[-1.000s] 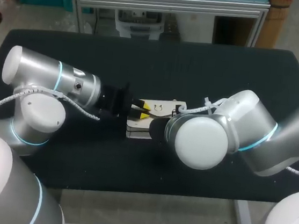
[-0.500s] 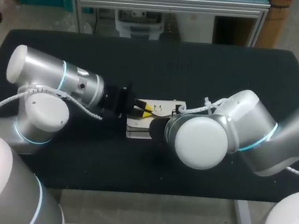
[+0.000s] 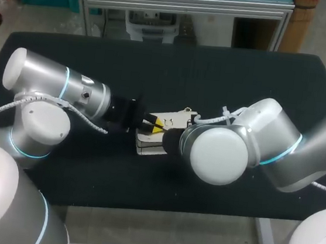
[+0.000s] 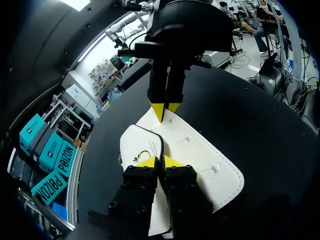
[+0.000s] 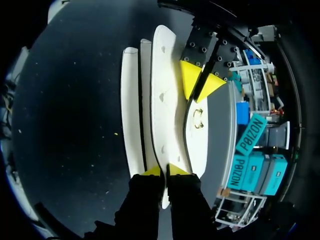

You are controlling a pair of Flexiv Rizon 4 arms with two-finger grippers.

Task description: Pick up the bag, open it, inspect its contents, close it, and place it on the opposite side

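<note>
Yellow-tipped, my left gripper is pinched narrow on one edge of the white bag. The bag is a flat, smooth pouch with rounded corners, small studs and a dark seam, at the middle of the matte black table. My right gripper is clamped narrow on the opposite edge.

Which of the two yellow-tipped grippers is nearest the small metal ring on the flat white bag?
The left gripper: the small metal ring lies right beside its tips, while the right gripper holds the flat white bag's opposite end.
</note>
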